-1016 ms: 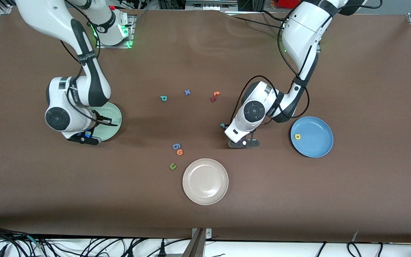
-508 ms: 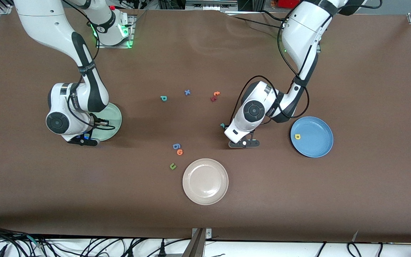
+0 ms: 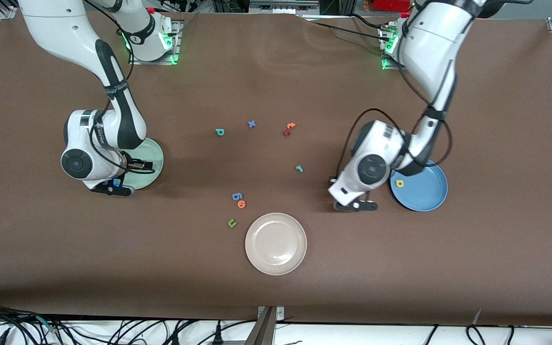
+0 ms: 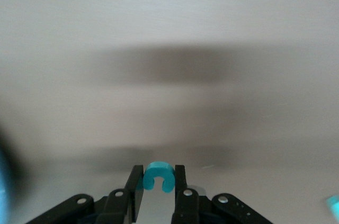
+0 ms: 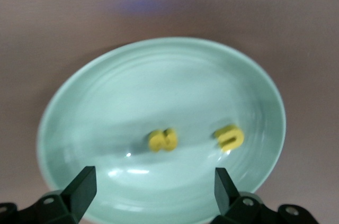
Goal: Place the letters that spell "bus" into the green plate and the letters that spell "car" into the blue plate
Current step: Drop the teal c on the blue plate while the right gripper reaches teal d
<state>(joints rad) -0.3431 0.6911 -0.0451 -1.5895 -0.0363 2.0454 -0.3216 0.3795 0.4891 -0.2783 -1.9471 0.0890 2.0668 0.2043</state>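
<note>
My left gripper [image 3: 355, 206] is shut on the teal c [image 4: 158, 175] and hangs over bare table just beside the blue plate [image 3: 424, 201]. That plate holds the yellow a [image 3: 399, 183]. My right gripper [image 5: 156, 181] stands open over the green plate [image 5: 159, 75], with nothing between its fingers. The yellow s [image 5: 162, 140] and yellow u [image 5: 230, 137] lie in that plate. In the front view the right arm's hand [image 3: 112, 187] covers much of the green plate [image 3: 154, 160]. The teal r [image 3: 299, 168] and the teal b [image 3: 219, 132] lie on the table's middle.
A beige plate [image 3: 276, 243] sits nearest the front camera. Beside it lie an olive u [image 3: 232, 223], an orange o [image 3: 241, 204] and a blue 6-shaped piece [image 3: 236, 196]. A blue x [image 3: 251, 124] and red and orange t-like pieces [image 3: 289, 128] lie farther from the camera.
The left arm has swung from beside the teal r toward the blue plate, carrying the teal c. The right gripper has opened over the green plate.
</note>
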